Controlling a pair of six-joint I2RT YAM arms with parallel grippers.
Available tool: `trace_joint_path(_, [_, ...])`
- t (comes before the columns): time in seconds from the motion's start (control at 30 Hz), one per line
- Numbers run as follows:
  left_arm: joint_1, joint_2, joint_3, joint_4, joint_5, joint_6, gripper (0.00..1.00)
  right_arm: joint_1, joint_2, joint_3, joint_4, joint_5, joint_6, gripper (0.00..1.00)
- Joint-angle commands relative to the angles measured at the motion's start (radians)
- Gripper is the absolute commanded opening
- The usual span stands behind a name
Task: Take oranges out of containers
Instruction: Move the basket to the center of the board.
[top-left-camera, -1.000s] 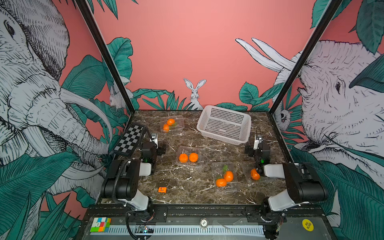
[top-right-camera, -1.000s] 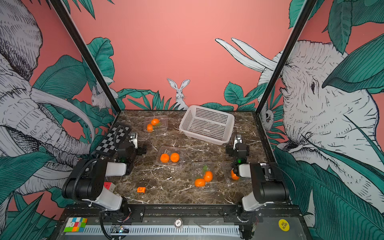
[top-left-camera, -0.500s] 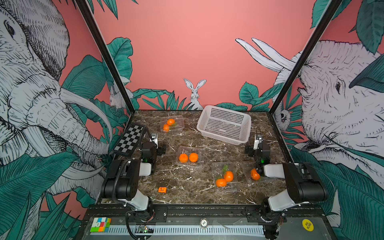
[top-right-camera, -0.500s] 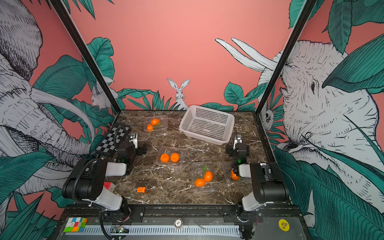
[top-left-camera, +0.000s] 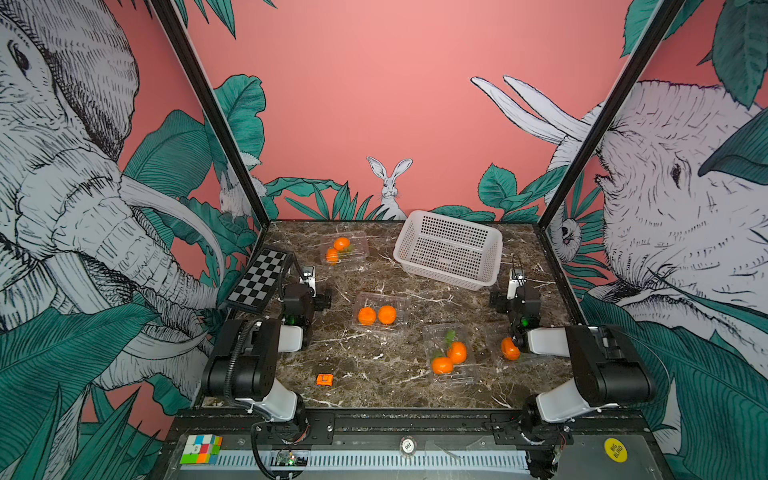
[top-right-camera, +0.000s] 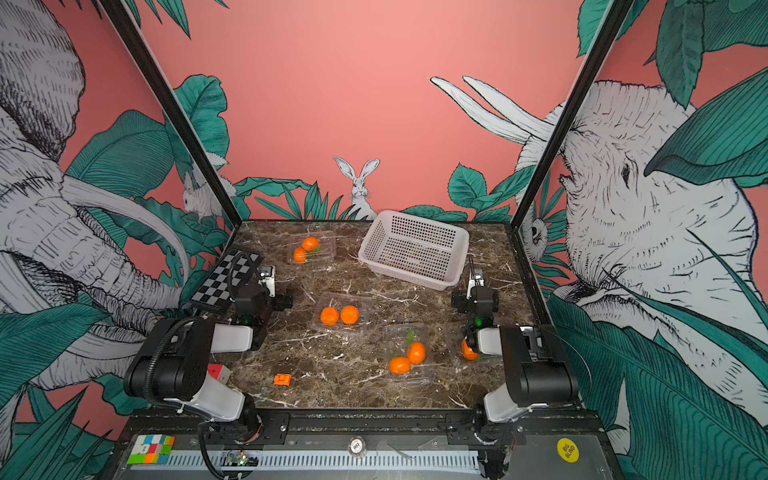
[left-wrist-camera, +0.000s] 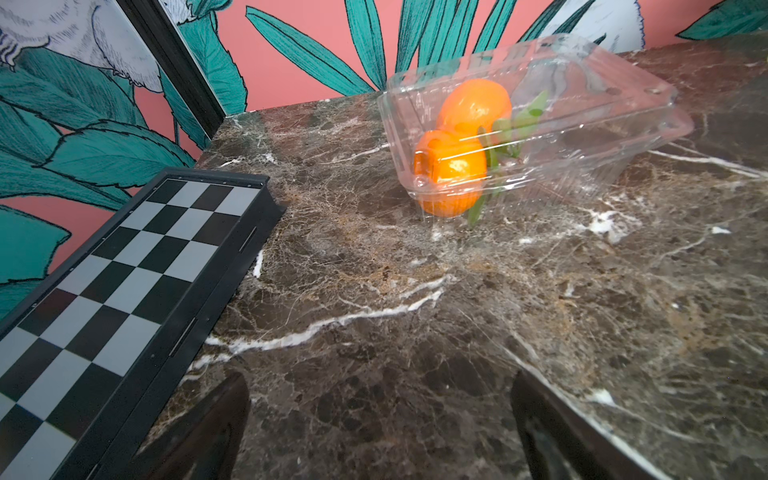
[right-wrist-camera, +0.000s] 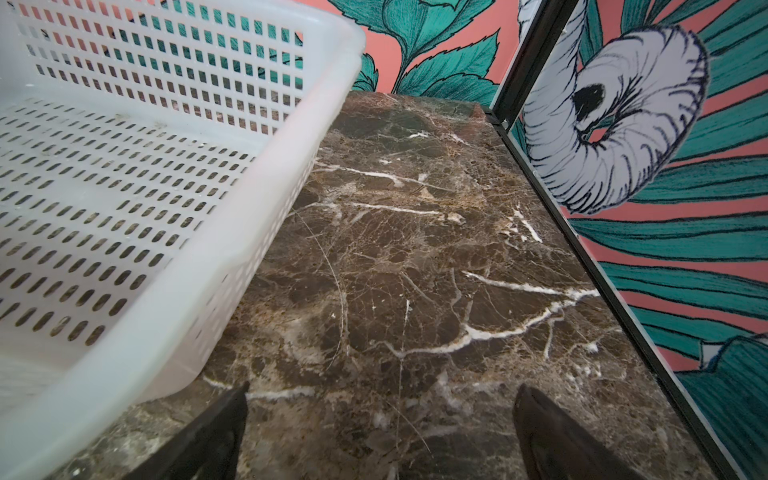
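Four clear containers lie shut on the marble table in both top views. The far one holds two oranges, ahead of my left gripper, which is open over bare marble. The middle container holds two oranges. A near-right container holds two leafy oranges. My right arm partly hides the fourth container, where one orange shows. My right gripper is open and empty beside the basket.
A white perforated basket stands at the back right, close to my right gripper. A chessboard leans at the left edge by my left gripper. A small orange block lies near the front. A colour cube sits on the front rail.
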Motion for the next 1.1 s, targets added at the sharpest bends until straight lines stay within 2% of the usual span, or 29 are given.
trace_joint_path(0.0, [0.003, -0.002, 0.018, 0.021, 0.006, 0.008, 0.99, -0.004, 0.004, 0.012, 0.038, 0.011, -0.006, 0.99])
trace_joint_path(0.53, [0.005, -0.002, 0.015, 0.025, 0.006, 0.007, 0.99, -0.004, 0.002, 0.007, 0.047, 0.014, -0.008, 0.99])
trace_joint_path(0.6, [0.004, -0.034, 0.018, 0.016, -0.059, -0.009, 0.99, -0.004, -0.06, -0.009, 0.048, 0.054, 0.008, 0.99])
trace_joint_path(0.67, [0.005, -0.144, 0.095, -0.231, -0.166, -0.058, 0.99, -0.007, -0.157, -0.014, -0.049, 0.096, 0.033, 0.99])
trace_joint_path(0.73, [0.004, -0.23, 0.178, -0.435, -0.24, -0.064, 0.99, -0.007, -0.22, -0.034, -0.056, 0.135, 0.041, 0.99])
trace_joint_path(0.83, [0.005, -0.336, 0.275, -0.663, -0.28, -0.135, 0.99, -0.007, -0.325, -0.046, -0.113, 0.199, 0.096, 0.99])
trace_joint_path(0.9, [0.005, -0.408, 0.335, -0.81, -0.246, -0.216, 0.99, -0.008, -0.41, -0.018, -0.241, 0.276, 0.196, 0.98])
trace_joint_path(0.97, [0.005, -0.462, 0.367, -0.892, -0.151, -0.274, 0.99, -0.01, -0.463, 0.023, -0.372, 0.334, 0.31, 0.99])
trace_joint_path(1.07, [0.002, -0.505, 0.392, -0.951, -0.02, -0.403, 0.99, -0.014, -0.508, 0.112, -0.563, 0.246, 0.322, 0.99])
